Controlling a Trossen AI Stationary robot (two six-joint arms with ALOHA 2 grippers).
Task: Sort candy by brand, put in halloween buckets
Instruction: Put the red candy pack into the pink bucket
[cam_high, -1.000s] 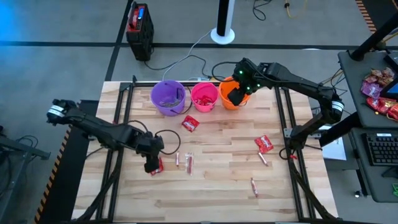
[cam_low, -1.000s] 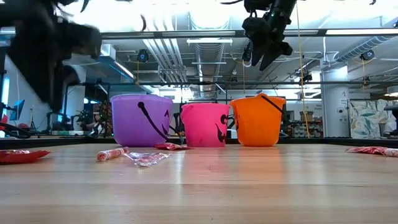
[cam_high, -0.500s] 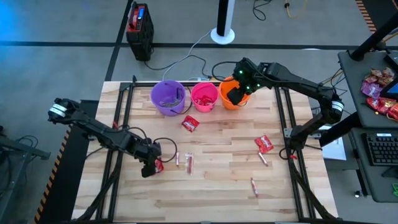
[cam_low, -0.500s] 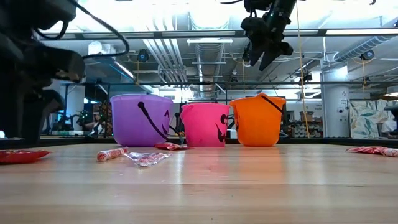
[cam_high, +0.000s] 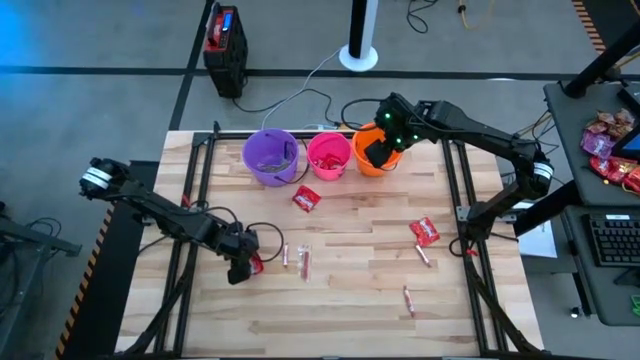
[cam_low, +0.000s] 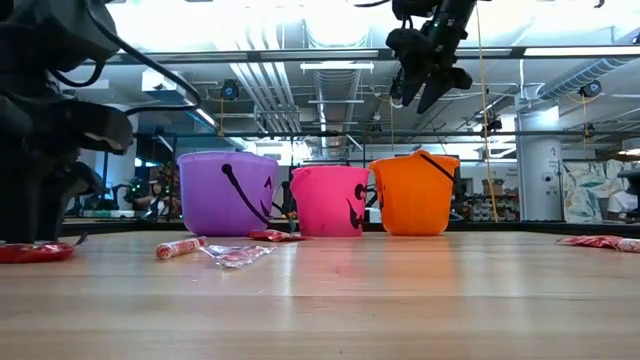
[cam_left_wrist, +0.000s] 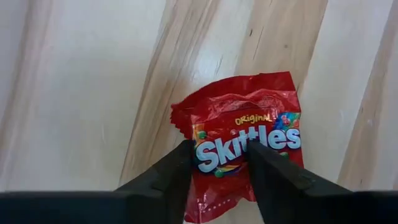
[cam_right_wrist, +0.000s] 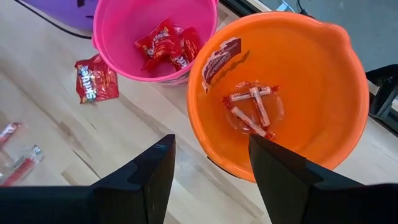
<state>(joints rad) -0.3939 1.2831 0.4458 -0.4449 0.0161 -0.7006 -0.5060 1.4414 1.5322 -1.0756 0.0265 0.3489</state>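
Note:
My left gripper (cam_high: 240, 270) is open and low over a red Skittles packet (cam_left_wrist: 245, 149) that lies flat on the wood near the table's left. One of its fingers is at the left end of the packet's lettering, the other over the middle of it. My right gripper (cam_right_wrist: 211, 146) is open and empty above the orange bucket (cam_right_wrist: 298, 81), which holds pink-white sticks (cam_right_wrist: 252, 106). The pink bucket (cam_high: 328, 155) holds red packets and the purple bucket (cam_high: 270, 156) stands left of it. Another red packet (cam_high: 305, 198) lies in front of the buckets, and a third (cam_high: 424, 231) lies to the right. Thin sticks (cam_high: 304, 263) lie beside my left gripper. My left gripper comes from above, pointing down, with its open fingertips (cam_left_wrist: 180, 155) over the upper face of the red packet (cam_left_wrist: 217, 155). The packet lies flat on the table. I cannot tell whether the fingertips touch it.
More sticks lie at the right middle (cam_high: 424, 256) and near front (cam_high: 408, 298) of the table. Dark frame rails (cam_high: 200, 190) run along the table's left and right sides. A heap of red and pink wrappers (cam_high: 610, 140) lies on a desk off to the right.
My left gripper has come down toward the table over the red packet and shifted slightly toward the table's left edge. The packet has stayed in place.

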